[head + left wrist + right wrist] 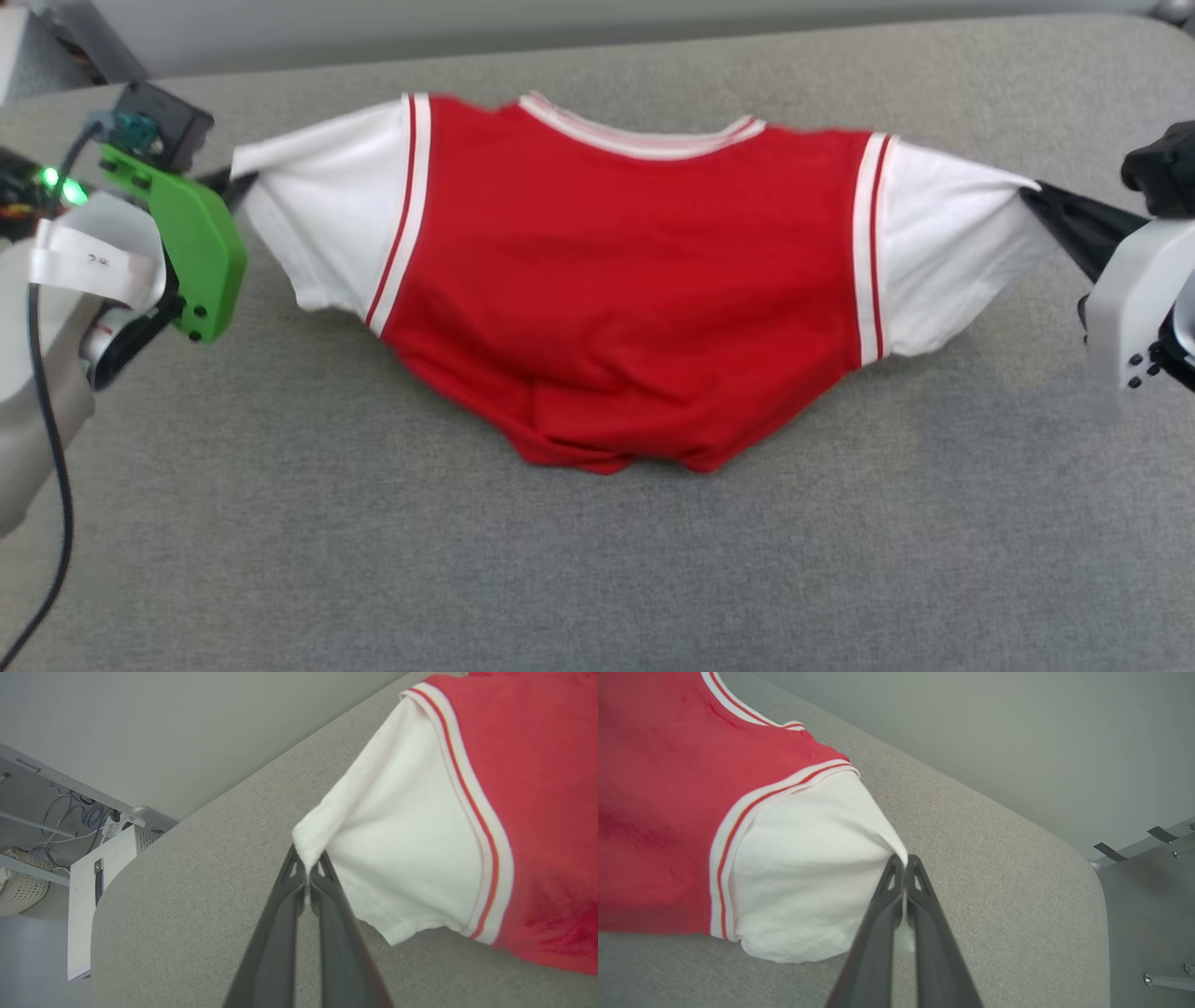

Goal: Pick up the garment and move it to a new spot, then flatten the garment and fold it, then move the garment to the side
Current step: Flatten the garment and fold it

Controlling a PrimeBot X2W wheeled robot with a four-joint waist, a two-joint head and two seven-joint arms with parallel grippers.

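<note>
You have the left gripper [307, 879] clamped shut on one white sleeve tip of the garment [635, 280]; the right gripper [905, 870] pinches the other; the garment is stretched between them, its hem sagging onto the grey surface [597, 579].

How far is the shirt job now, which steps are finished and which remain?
Done: the left claw and the right claw are each shut on a white sleeve tip of the garment. In hand: it hangs stretched between them, red hem bunched on the grey surface. Remaining: laying it flat, folding, moving it aside.

Soft matt cloth garment [616, 280] on coarse woven grey surface [597, 579].
</note>
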